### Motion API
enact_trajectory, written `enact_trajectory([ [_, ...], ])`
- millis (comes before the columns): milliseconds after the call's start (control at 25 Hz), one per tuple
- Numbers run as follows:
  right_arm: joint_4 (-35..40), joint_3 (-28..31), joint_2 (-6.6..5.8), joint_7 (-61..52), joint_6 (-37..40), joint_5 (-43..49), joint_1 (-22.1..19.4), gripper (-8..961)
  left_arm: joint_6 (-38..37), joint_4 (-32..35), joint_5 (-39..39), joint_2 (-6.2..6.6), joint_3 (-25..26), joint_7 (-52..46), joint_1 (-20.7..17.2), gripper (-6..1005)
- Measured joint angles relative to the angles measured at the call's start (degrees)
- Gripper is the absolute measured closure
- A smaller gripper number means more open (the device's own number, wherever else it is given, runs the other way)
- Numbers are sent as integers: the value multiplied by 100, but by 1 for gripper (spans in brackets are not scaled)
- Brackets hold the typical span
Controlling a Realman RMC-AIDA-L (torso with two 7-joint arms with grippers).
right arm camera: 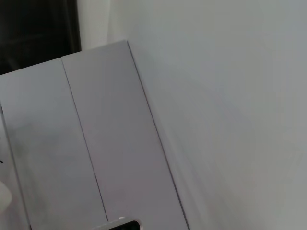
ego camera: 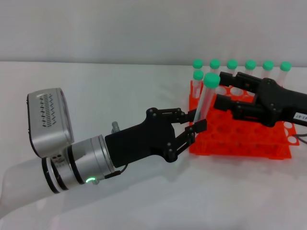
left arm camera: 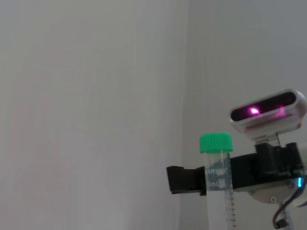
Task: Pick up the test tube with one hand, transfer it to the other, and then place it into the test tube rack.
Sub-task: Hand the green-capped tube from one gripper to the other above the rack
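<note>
The test tube (ego camera: 206, 98), clear with a green cap, stands nearly upright in front of the rack's left end. My left gripper (ego camera: 194, 122), on the arm with the green ring, is shut on its lower end. From the right, my right gripper (ego camera: 219, 90) reaches in open, one finger above the other, with its tips right beside the tube's upper part, just under the cap. In the left wrist view the test tube (left arm camera: 216, 165) crosses in front of a black finger (left arm camera: 184, 178) of the right gripper. The orange-red test tube rack (ego camera: 240, 141) stands behind them.
Several more green-capped tubes (ego camera: 250, 64) stand in the rack's back row, and one (ego camera: 198, 75) stands at its left end. The white table (ego camera: 120, 96) spreads to the left and front. The right wrist view shows only grey panels (right arm camera: 96, 143) and a wall.
</note>
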State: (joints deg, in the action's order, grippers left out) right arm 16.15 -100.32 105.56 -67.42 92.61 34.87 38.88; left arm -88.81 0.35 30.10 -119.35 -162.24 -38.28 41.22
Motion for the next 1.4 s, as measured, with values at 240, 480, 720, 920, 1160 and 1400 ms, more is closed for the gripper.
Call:
enact_trajectory([
  [240, 64, 11, 203, 171, -263, 56, 10, 163, 19, 0, 14, 0, 0, -7, -17, 786],
  [480, 180, 36, 313, 254, -341, 123, 14, 167, 65, 0, 57, 0, 0, -11, -40, 786],
  [720, 199, 66, 325, 265, -386, 125, 15, 172, 67, 0, 67, 0, 0, -13, -68, 785],
  [920, 226, 66, 350, 303, -437, 126, 4, 387, 74, 0, 81, 0, 0, -13, -71, 785],
  [1160, 231, 67, 352, 323, -439, 131, -1, 585, 90, 0, 84, 0, 0, -12, -71, 784],
  [1400, 231, 81, 361, 326, -439, 135, 10, 643, 162, 0, 84, -5, 0, -20, -71, 784],
])
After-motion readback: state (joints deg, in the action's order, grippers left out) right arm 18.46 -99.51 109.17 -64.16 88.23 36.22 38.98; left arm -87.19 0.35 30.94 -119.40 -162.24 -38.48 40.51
